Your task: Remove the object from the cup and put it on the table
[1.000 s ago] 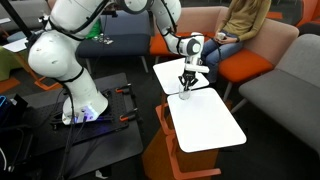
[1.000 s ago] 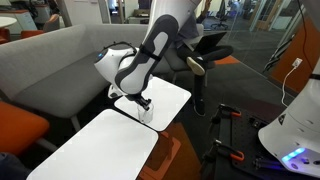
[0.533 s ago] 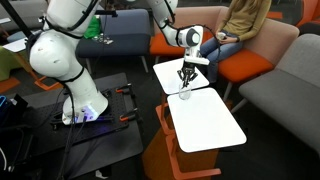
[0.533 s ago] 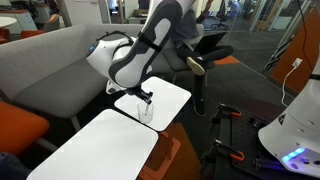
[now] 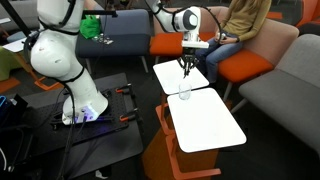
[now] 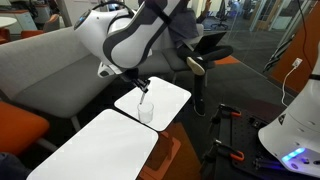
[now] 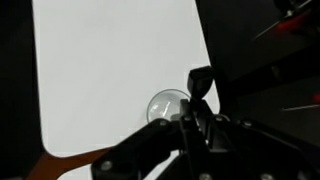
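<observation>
The small clear glass cup [image 5: 184,95] stands on the white table [image 5: 170,72] near the seam with the adjoining white panel [image 5: 210,125]. It shows in both exterior views [image 6: 146,113] and in the wrist view [image 7: 165,105]. My gripper [image 5: 187,64] hangs well above the cup, also seen in an exterior view [image 6: 142,86], and is shut on a thin dark object [image 7: 200,82]. The object is lifted out of the cup and points down toward it. The cup looks empty from above. In the wrist view the gripper [image 7: 192,118] partly covers the cup's right side.
A person [image 5: 240,25] sits on the orange-and-grey sofa [image 5: 248,65] behind the table. A grey sofa [image 6: 50,60] runs along one side. The robot's white base [image 5: 70,80] stands on a dark mat. The panels rest on an orange base [image 5: 170,155].
The gripper has risen straight up from the cup with the thin object in its fingers. The cup has stayed in place on the table.
</observation>
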Robot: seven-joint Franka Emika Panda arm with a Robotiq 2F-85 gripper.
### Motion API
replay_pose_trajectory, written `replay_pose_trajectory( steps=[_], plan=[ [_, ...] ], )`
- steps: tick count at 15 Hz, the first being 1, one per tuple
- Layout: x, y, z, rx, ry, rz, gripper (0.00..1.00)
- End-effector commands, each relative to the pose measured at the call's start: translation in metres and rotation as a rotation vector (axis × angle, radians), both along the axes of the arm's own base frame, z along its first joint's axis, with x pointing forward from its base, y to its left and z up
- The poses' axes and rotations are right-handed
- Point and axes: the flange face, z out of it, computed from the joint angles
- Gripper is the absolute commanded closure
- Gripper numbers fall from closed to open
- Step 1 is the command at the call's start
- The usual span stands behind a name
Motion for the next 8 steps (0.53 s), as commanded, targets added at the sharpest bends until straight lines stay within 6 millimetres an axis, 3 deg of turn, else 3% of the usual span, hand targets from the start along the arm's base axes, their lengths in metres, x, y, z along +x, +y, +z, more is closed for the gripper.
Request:
replay_pose_trajectory(
  steps=[1, 5, 8],
  plan=[
    [0.006, 0.008, 0.016, 0.038, -0.075, 0.012, 0.97],
    [0.024, 0.020, 0.016, 0.086, -0.129, 0.059, 0.97],
    [0.051, 0.022, -0.005, 0.192, -0.142, 0.107, 0.97]
  ],
)
